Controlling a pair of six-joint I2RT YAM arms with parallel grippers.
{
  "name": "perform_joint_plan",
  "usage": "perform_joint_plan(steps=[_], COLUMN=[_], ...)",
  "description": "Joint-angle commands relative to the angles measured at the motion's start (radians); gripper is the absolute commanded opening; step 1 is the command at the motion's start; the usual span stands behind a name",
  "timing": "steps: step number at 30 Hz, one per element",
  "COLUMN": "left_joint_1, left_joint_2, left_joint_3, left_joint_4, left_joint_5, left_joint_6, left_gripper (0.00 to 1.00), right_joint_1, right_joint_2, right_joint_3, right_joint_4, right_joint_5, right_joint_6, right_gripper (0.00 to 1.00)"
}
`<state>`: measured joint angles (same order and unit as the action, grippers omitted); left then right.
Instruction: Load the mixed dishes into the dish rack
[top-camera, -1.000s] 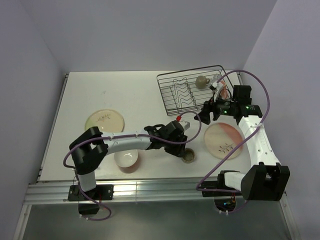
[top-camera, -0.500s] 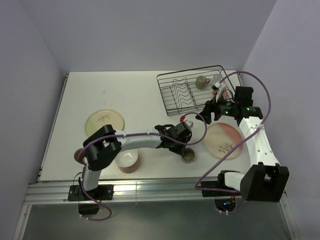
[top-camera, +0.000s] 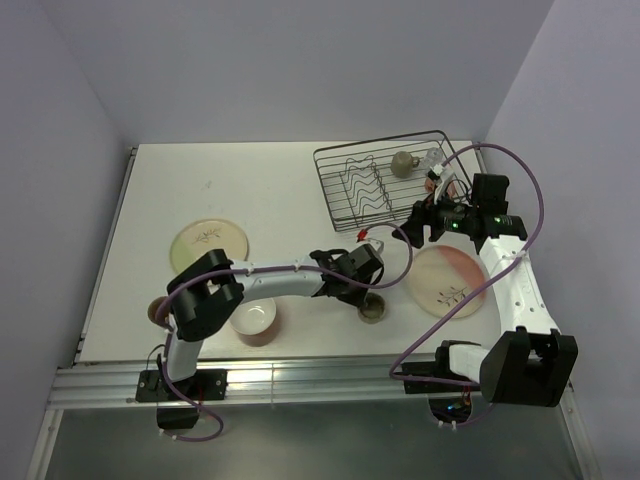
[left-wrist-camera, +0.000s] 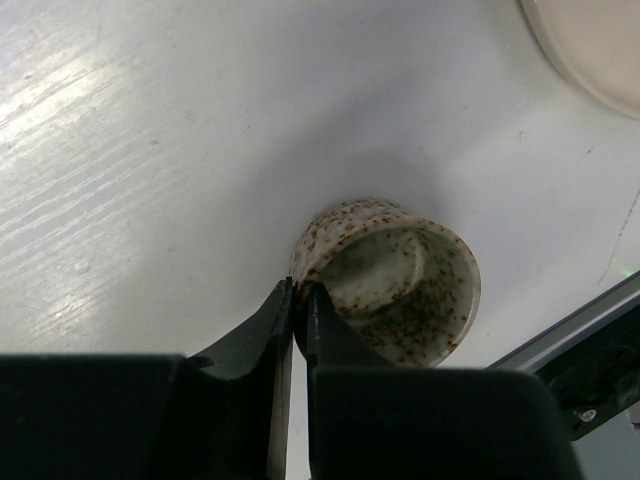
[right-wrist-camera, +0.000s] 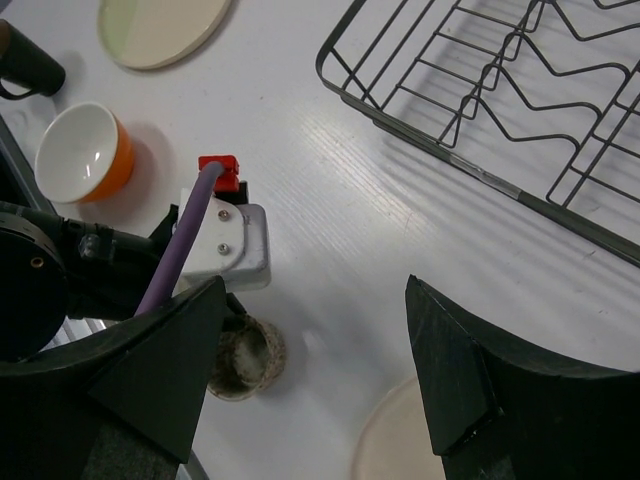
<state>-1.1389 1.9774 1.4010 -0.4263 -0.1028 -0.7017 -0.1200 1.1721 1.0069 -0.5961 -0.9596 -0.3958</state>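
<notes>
My left gripper (left-wrist-camera: 298, 295) is shut on the near rim of a small speckled cup (left-wrist-camera: 392, 278), one finger inside and one outside. The cup (top-camera: 373, 308) stands on the table by the front edge, with the left gripper (top-camera: 363, 293) on it. My right gripper (right-wrist-camera: 315, 300) hangs open and empty above the table between the cup (right-wrist-camera: 245, 358) and the black wire dish rack (right-wrist-camera: 470, 170). The rack (top-camera: 322, 180) at the back right holds a small olive cup (top-camera: 403, 163) and a clear glass (top-camera: 432, 160). The right gripper (top-camera: 415, 225) is just in front of the rack.
A cream-and-pink plate (top-camera: 448, 282) lies right of the held cup. A cream plate (top-camera: 208, 240) lies at the left. A white bowl with an orange outside (top-camera: 253, 318) and a brown cup (top-camera: 157, 310) stand near the left arm's base.
My left gripper has come down onto the speckled cup and shut on its rim. The cup has shifted slightly. The right arm has barely moved.
</notes>
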Motion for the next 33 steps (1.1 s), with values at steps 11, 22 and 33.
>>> perform_joint_plan(steps=[11, 22, 33], left_joint_1=[0.207, 0.393, 0.607], left_joint_2=[-0.478, -0.827, -0.911], left_joint_3=[-0.482, -0.703, -0.737], left_joint_4=[0.457, 0.854, 1.248], left_joint_5=[0.261, 0.428, 0.629], left_joint_6=[-0.125, -0.013, -0.151], left_gripper=[0.00, 0.00, 0.00], right_joint_1=[-0.013, 0.175, 0.410], right_joint_2=[-0.012, -0.022, 0.096], right_joint_3=[-0.050, -0.190, -0.189], right_joint_4=[0.206, 0.752, 1.585], right_joint_5=[0.001, -0.161, -0.067], right_joint_6=[0.299, 1.086, 1.827], right_gripper=[0.79, 0.79, 0.79])
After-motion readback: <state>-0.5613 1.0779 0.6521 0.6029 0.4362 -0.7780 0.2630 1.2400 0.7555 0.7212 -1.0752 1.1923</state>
